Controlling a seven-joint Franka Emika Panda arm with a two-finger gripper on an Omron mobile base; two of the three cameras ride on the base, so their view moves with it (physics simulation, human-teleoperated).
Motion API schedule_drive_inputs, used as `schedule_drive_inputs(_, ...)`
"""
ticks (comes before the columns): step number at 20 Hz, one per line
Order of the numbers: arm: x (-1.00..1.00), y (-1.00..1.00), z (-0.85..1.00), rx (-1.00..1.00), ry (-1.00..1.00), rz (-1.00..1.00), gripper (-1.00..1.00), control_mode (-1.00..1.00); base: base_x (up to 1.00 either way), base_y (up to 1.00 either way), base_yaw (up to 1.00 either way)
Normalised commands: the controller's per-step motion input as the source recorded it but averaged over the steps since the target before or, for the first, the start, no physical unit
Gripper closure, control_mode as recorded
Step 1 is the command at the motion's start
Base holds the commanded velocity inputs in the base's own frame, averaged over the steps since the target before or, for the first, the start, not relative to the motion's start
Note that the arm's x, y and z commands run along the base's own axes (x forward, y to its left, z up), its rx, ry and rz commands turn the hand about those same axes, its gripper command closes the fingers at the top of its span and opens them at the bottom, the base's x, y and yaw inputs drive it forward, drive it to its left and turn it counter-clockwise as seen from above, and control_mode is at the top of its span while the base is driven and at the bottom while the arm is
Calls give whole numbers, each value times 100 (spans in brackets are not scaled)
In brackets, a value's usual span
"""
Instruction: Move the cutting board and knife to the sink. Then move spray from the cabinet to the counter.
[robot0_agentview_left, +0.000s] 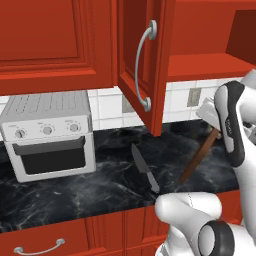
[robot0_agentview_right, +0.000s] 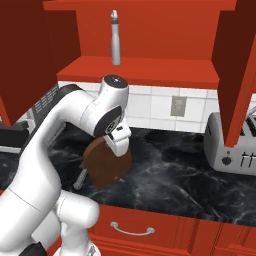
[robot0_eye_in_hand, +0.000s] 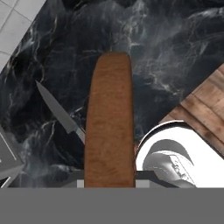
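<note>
Dark-brown wood marks the cutting board (robot0_agentview_left: 199, 157) in the left base view: it hangs tilted from the gripper (robot0_agentview_left: 214, 131) above the counter (robot0_agentview_left: 75, 195), lower end toward the front edge, seemingly clear of the marble. The knife (robot0_agentview_left: 145, 169) lies flat on the counter beside it, near the front edge, blade pointing toward the back wall. The cabinet (robot0_agentview_left: 145, 65) door stands open overhead, and a toaster oven (robot0_agentview_left: 47, 135) sits toward the counter's left end.

In the right base view the board (robot0_agentview_right: 106, 162) shows its broad face, held at its upper edge by the gripper (robot0_agentview_right: 119, 145), jaws clamped on it. The spray (robot0_agentview_right: 115, 37) stands upright on the cabinet shelf, near its back. A toaster (robot0_agentview_right: 232, 145) sits toward the counter's right end.

In the hand view the board (robot0_eye_in_hand: 109, 122) runs straight out between the finger tips (robot0_eye_in_hand: 108, 183), gripped across its thickness at one end. The knife (robot0_eye_in_hand: 61, 113) lies on the counter (robot0_eye_in_hand: 175, 52) just beside it, apart from it.

My judgement: the step in hand is carrying the board to the sink. A grip at one end leaves a long lever, so the carry should be slow and level, lifting the low end clear of the knife and keeping under the open door.
</note>
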Motion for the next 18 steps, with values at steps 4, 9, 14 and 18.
schedule_drive_inputs(4,-7,40,0,-6,0,16,100,-100,0,0,0)
schedule_drive_inputs(9,0,2,0,-7,0,11,100,-100,0,0,0)
schedule_drive_inputs(14,0,0,0,-4,0,8,100,-100,0,0,0)
schedule_drive_inputs(18,0,0,0,0,0,2,100,-100,0,0,0)
